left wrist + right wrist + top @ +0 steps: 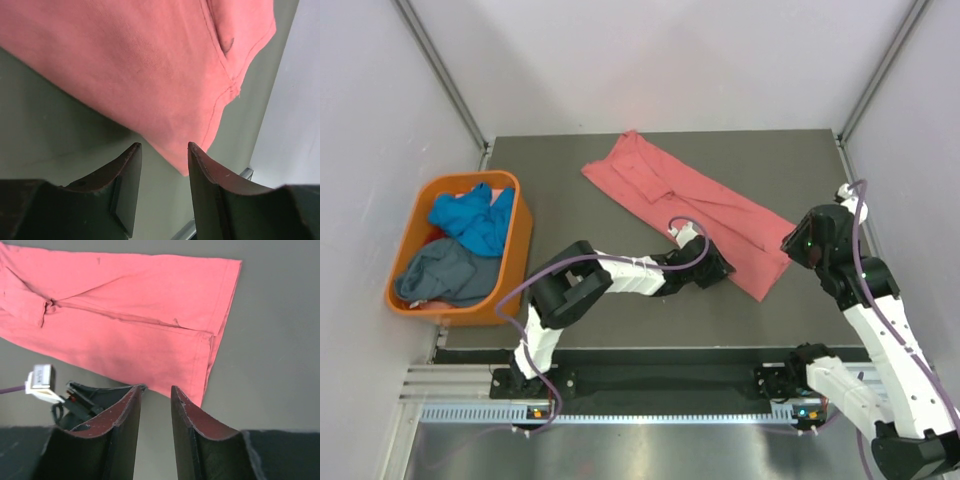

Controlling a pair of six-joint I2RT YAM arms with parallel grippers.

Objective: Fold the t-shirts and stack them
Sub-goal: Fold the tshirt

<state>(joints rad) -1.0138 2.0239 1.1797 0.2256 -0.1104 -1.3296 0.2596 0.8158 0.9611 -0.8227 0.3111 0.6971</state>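
The salmon-pink t-shirt (690,200) lies flat on the dark table (570,300), folded into a long strip that runs diagonally from back centre to front right. It also shows in the left wrist view (140,65) and the right wrist view (125,330). My left gripper (720,270) is open and empty, low over the table just off the strip's near edge (164,150). My right gripper (792,245) is open and empty above the strip's front-right end (156,390). The bright blue t-shirt (475,220) and the slate grey-blue t-shirt (445,272) lie crumpled in the orange tub (520,245).
The orange tub stands at the table's left edge. Grey walls close in the table at the back and both sides. The left arm's wrist and cable (65,395) show just left of my right fingers.
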